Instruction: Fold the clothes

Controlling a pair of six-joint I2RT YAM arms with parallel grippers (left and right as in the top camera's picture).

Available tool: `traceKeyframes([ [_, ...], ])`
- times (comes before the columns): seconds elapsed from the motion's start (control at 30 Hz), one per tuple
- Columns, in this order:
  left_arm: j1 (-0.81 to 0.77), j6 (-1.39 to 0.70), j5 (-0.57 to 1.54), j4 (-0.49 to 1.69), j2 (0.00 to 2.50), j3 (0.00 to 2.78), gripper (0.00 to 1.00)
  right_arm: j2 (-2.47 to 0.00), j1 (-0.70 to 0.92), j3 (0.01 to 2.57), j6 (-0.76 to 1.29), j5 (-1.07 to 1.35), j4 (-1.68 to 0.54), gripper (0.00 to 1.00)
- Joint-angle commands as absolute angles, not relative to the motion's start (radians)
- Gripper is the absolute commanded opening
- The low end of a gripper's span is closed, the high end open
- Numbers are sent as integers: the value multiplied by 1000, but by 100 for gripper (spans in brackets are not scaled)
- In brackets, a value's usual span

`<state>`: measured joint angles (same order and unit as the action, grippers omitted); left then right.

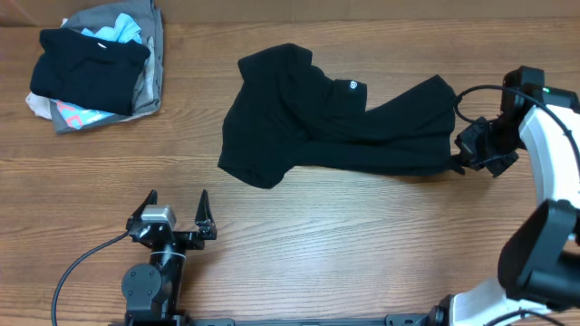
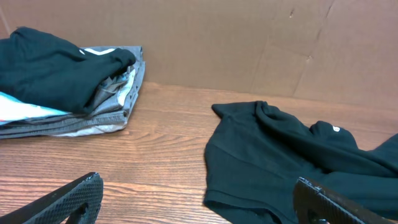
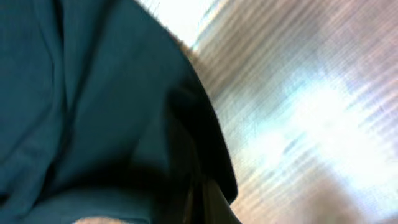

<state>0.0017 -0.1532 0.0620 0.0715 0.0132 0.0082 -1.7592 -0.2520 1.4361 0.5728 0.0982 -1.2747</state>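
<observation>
On the right, right gripper [image 1: 464, 156] clamped on black T-shirt [image 1: 335, 127]; left gripper [image 1: 177, 196] wide apart

Even soft lighting, right wrist view blurred (glare on wood)

Overhead looks straight down on the desk [image 1: 362, 240]; left wrist looks low across it; right wrist is close against the black T-shirt [image 3: 93, 112] all three share.
</observation>
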Motion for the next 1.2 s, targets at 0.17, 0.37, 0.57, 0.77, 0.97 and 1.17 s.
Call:
traceKeyframes([
  [0.17,9,-134,52,74,4,5,100,-1612,-107,1388,684,-20,-1348,4],
  [0.37,9,-134,52,74,4,5,100,-1566,-45,1214,867,-134,-1356,4],
  [0.57,9,-134,52,74,4,5,100,-1440,-48,980,959,-134,-1260,4],
  [0.77,9,-134,52,74,4,5,100,-1351,-51,906,975,-152,-1223,8],
  [0.97,9,-134,52,74,4,5,100,-1350,-82,902,1114,-203,-1208,7],
  [1.17,9,-134,52,74,4,5,100,-1350,-112,902,1180,-194,-1181,13],
])
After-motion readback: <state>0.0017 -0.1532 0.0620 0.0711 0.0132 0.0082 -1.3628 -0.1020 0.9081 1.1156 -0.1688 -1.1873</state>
